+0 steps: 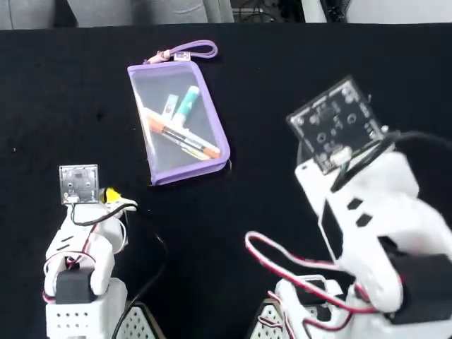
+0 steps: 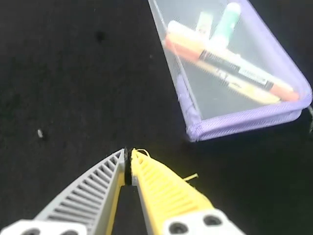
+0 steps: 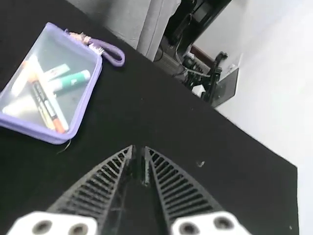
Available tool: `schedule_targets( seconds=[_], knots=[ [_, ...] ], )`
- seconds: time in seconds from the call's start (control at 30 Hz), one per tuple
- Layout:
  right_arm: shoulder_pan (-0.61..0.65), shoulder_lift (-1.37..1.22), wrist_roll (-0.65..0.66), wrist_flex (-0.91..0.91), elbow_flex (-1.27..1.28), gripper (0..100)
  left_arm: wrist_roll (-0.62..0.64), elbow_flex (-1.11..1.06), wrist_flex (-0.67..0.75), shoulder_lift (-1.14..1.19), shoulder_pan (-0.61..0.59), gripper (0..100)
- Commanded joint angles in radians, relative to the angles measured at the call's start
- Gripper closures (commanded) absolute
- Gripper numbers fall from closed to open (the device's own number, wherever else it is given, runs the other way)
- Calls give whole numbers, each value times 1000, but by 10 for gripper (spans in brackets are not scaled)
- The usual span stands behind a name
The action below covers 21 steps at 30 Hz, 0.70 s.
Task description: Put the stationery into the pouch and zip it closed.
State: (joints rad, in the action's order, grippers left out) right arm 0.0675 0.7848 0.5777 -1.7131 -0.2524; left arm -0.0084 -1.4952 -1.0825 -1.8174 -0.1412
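We are finding the pouch [image 1: 189, 172] lying flat on the black table [image 1: 296, 63], ahead of the left arm. The stationery is sitting inside it, an orange marker [image 1: 180, 138] and a green-capped stick [image 1: 187, 102] among the items. Its edge is looking closed, with the strap [image 1: 198, 49] at the far end, so we are judging the task done or nearly so. The left gripper [image 2: 130, 159] and right gripper [image 3: 138, 161] are both hanging pinched together and empty, apart from the pouch. The marker's label print is proving too small to read.
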Motion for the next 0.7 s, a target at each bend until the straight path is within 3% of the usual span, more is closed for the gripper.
schedule_targets(
  seconds=[0.0, 0.4, 0.67],
  knots=[
    [-15, 131, -3, 86, 219, 987, -6, -28, 20, -6, -10, 971],
    [-15, 512, 3, 279, 780, 987, -6, -96, 2, -6, 41, 971],
    [-15, 679, 0, 313, 1061, 987, -11, -150, 0, -6, 79, 971]
  ],
)
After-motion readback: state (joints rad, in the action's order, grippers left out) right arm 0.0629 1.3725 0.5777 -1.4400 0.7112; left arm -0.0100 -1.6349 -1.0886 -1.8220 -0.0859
